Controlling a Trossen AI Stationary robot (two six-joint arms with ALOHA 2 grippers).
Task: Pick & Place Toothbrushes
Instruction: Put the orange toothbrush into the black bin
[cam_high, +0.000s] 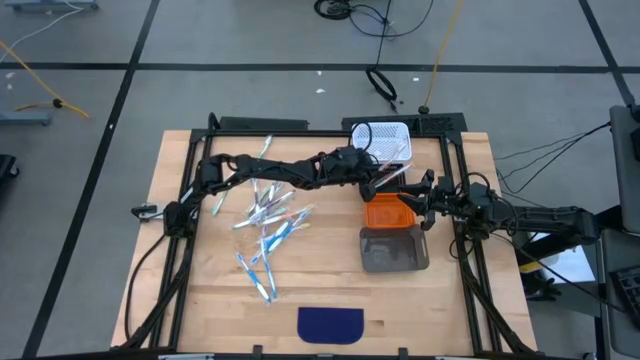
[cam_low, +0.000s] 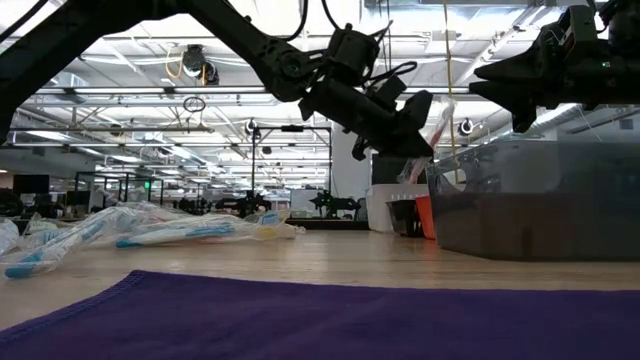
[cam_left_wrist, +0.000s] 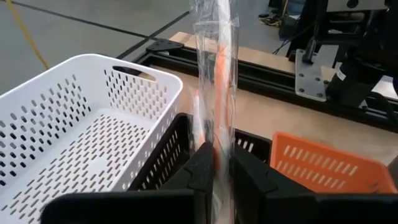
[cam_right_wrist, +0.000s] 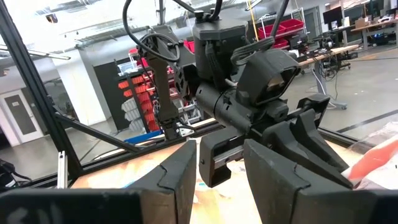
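Clenched on a wrapped toothbrush with an orange-red handle (cam_left_wrist: 219, 74), the left gripper (cam_left_wrist: 222, 163) hangs above the row of bins at the far right side of the table (cam_high: 200, 300); its two dark fingers pinch the clear wrapper low down, and the brush stands up between them. In the left wrist view the white basket (cam_left_wrist: 68, 118), a black bin (cam_left_wrist: 163, 155) and the orange bin (cam_left_wrist: 323, 165) all lie just beneath and ahead of the fingers, so the brush looks poised for a drop — though which bin it is meant for cannot be told. The right gripper (cam_right_wrist: 219, 165) waits just beside the orange bin on the right, its fingers apart with nothing between them, facing the left arm. As for progress, I judge the job to be at an early stage: the pile of wrapped toothbrushes (cam_high: 268, 228) — blue, white and green ones among them — lies scattered over the middle left of the table, well apart from the bins, and seems to hold most of the brushes. The white basket appears empty in the wrist view, and no brush shows inside the grey bin (cam_high: 393, 250) from above; the orange bin's inside is partly hidden by the arms, so whether anything has been sorted there cannot be told. What is left, then, is releasing this brush and fetching nearly all the others. A dark blue mat (cam_high: 331, 323) sits at the near edge, untouched.
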